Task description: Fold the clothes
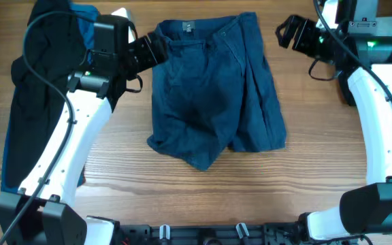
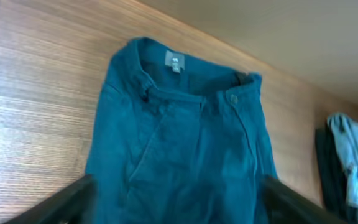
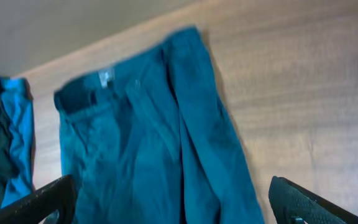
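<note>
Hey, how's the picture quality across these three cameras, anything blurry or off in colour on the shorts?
Overhead: sharp and evenly lit, the shorts read navy. Left wrist: slightly soft, shorts look teal, the pale denim at the right edge is blurred, and the left gripper's fingers are dark smears. Right wrist: softest of the three, with blurred seams and the same teal cast.

Bright even light, soft shadows, wrist views slightly blurred
</note>
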You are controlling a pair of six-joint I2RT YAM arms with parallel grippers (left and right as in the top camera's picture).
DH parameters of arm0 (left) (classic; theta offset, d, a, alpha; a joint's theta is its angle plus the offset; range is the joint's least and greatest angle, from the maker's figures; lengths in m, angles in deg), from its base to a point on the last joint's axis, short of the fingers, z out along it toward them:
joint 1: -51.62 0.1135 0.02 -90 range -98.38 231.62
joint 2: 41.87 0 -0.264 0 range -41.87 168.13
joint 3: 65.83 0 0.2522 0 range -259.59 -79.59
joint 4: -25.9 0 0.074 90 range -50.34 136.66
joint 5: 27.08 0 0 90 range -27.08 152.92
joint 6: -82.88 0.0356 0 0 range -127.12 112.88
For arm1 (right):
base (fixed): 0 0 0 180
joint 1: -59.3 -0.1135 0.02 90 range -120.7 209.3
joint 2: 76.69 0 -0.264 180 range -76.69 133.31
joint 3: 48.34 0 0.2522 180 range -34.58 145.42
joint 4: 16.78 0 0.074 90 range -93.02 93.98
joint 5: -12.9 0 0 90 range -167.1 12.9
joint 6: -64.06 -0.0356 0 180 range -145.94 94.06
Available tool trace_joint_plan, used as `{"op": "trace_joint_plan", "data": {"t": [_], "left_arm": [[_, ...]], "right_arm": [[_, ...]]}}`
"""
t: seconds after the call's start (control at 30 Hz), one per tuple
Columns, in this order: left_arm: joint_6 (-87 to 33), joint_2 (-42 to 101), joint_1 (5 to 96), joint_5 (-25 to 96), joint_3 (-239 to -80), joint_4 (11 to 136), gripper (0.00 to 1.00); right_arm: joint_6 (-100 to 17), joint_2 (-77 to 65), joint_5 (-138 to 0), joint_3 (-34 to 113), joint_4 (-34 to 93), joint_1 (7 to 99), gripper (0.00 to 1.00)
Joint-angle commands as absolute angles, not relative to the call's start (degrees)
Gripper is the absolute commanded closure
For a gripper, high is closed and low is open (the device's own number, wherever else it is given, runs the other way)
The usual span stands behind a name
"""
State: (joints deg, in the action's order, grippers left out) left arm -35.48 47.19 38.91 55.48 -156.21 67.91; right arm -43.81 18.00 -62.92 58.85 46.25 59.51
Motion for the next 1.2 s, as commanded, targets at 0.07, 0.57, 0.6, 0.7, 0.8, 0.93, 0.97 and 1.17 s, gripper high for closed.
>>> {"op": "trace_joint_plan", "data": {"t": [0.07, 0.57, 0.6, 0.7, 0.8, 0.93, 0.97, 1.17], "left_arm": [[-32.96, 52.30, 38.23, 54.93, -156.83, 65.94, 0.34], [-26.97, 73.09, 33.36, 73.49, -157.29, 37.24, 0.35], [-26.97, 74.66, 33.36, 73.53, -157.31, 35.47, 0.35], [-26.97, 77.53, 33.36, 73.51, -157.35, 32.00, 0.38], [-27.02, 80.43, 33.36, 73.42, -158.42, 29.22, 0.40], [-26.99, 83.43, 33.36, 72.85, -160.17, 26.95, 0.42], [-26.99, 83.84, 33.36, 72.85, -160.48, 26.58, 0.42], [-27.02, 86.16, 33.40, 72.61, -160.74, 21.99, 0.73]], "right_arm": [[-43.32, 18.31, -60.26, 59.29, 48.48, 59.46, 0.01], [-42.38, 18.35, -60.30, 59.05, 51.67, 58.76, 0.02], [-42.38, 18.35, -60.30, 59.05, 51.65, 58.76, 0.02], [-42.38, 18.35, -60.30, 59.05, 51.65, 58.76, 0.03], [-42.41, 18.35, -60.30, 59.05, 51.65, 58.76, 0.03], [-42.41, 18.35, -60.28, 59.05, 51.67, 58.76, 0.04], [-42.43, 18.35, -60.28, 59.05, 51.67, 58.76, 0.04], [-42.43, 18.35, -60.28, 59.05, 51.74, 58.76, 0.04]]}}
